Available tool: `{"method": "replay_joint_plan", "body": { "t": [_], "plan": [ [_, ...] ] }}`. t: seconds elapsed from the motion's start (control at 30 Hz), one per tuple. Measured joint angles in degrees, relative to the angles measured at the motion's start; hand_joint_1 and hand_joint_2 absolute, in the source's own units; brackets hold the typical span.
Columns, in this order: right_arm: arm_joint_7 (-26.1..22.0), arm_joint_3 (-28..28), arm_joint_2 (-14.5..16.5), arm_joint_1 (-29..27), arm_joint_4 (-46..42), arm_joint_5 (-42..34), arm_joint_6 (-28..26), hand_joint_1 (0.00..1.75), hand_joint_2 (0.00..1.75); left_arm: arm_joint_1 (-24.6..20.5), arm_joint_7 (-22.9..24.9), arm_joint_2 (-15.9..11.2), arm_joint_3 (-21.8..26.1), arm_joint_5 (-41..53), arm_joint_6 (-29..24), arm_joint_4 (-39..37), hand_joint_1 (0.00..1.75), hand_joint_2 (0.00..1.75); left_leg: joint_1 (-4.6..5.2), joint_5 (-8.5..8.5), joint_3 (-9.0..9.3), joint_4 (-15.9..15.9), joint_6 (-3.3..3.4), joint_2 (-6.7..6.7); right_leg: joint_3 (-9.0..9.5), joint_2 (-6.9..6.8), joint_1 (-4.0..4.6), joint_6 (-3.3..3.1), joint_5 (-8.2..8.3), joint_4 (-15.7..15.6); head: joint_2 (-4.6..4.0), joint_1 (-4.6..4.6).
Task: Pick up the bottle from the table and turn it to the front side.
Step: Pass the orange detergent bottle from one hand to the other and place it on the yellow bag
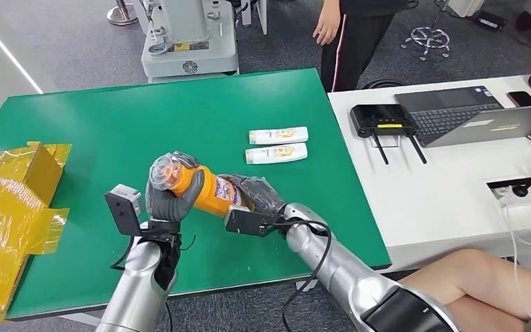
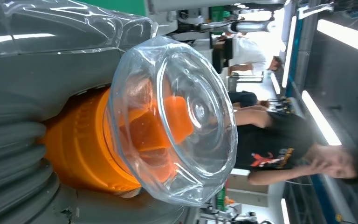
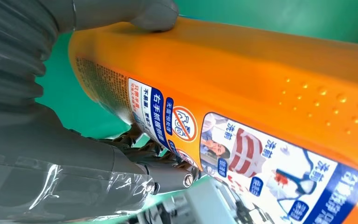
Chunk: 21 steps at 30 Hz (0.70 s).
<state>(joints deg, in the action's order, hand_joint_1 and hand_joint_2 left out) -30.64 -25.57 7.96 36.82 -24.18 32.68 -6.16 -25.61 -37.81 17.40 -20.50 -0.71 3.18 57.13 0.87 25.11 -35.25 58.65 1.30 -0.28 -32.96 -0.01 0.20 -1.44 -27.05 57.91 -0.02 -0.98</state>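
Observation:
An orange bottle (image 1: 211, 193) with a clear plastic cap (image 1: 165, 172) is tilted cap end up above the green table (image 1: 145, 117), held by both hands. My left hand (image 1: 169, 197) wraps the neck end just behind the cap. My right hand (image 1: 259, 195) grips the base end. In the left wrist view the clear cap (image 2: 177, 121) and orange neck (image 2: 81, 147) sit against my left hand (image 2: 23, 116). In the right wrist view the bottle's printed back label (image 3: 242, 149) faces the camera, with the thumb (image 3: 135, 11) of my right hand (image 3: 51, 140) on the bottle.
Two white bottles (image 1: 277, 144) lie side by side further back on the table. Yellow cardboard boxes (image 1: 10, 207) stand at the left edge. A white desk (image 1: 449, 180) with a laptop (image 1: 470, 114) and router (image 1: 382, 119) is to the right. A person (image 1: 349, 34) stands behind; a knee (image 1: 484, 277) shows lower right.

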Motion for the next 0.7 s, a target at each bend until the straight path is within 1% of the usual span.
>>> {"method": "replay_joint_plan", "body": {
  "t": [0.17,0.2,0.3,0.33,0.53,0.7],
  "plan": [
    [-0.6,0.0,0.0,1.4,-0.7,-0.3,-0.9,1.75,1.75,-1.2,-0.5,0.1,0.0,-0.4,0.0,0.0,1.75,1.75,0.00,-0.01,0.00,0.0,0.01,-0.06,0.01,-0.06,0.00,0.00,0.00,0.0,0.00,0.00],
    [-0.6,0.0,0.0,1.5,-0.8,-0.3,-1.0,1.70,1.75,-1.3,-0.6,0.1,0.0,-0.4,0.0,0.0,1.75,1.75,0.00,-0.01,0.00,0.0,0.01,-0.06,0.02,-0.06,0.00,0.00,0.00,0.0,0.00,0.00],
    [-0.8,0.2,0.0,1.6,-1.1,-0.4,-1.6,0.39,1.75,-1.6,-0.7,0.1,0.0,-0.7,-0.1,0.0,1.75,1.75,0.00,-0.01,-0.02,0.0,0.02,-0.09,0.02,-0.08,0.00,0.00,0.00,0.0,0.00,0.00],
    [-1.1,0.3,0.0,1.7,-1.4,-0.4,-2.0,0.00,1.75,-1.6,-0.7,0.1,0.1,-0.8,-0.2,0.0,1.75,1.75,0.00,-0.01,-0.02,0.0,0.02,-0.09,0.01,-0.08,0.00,0.00,0.00,0.0,0.00,-0.02],
    [-1.4,0.9,1.1,3.5,-3.5,-1.4,-4.3,0.00,1.75,-0.5,-0.1,-0.4,1.0,-1.1,-1.2,-0.3,1.75,1.75,0.00,-0.02,0.00,0.0,0.01,0.00,-0.03,0.03,0.00,0.00,0.00,0.0,0.00,0.01],
    [-1.4,1.3,1.7,5.0,-4.5,-1.5,-4.4,0.00,1.75,1.0,0.0,-0.6,1.4,-1.3,-1.4,-0.6,1.75,1.75,-0.01,-0.02,-0.01,0.0,0.01,-0.01,-0.03,0.00,0.00,0.00,0.00,0.0,0.00,0.00]
  ]
}}
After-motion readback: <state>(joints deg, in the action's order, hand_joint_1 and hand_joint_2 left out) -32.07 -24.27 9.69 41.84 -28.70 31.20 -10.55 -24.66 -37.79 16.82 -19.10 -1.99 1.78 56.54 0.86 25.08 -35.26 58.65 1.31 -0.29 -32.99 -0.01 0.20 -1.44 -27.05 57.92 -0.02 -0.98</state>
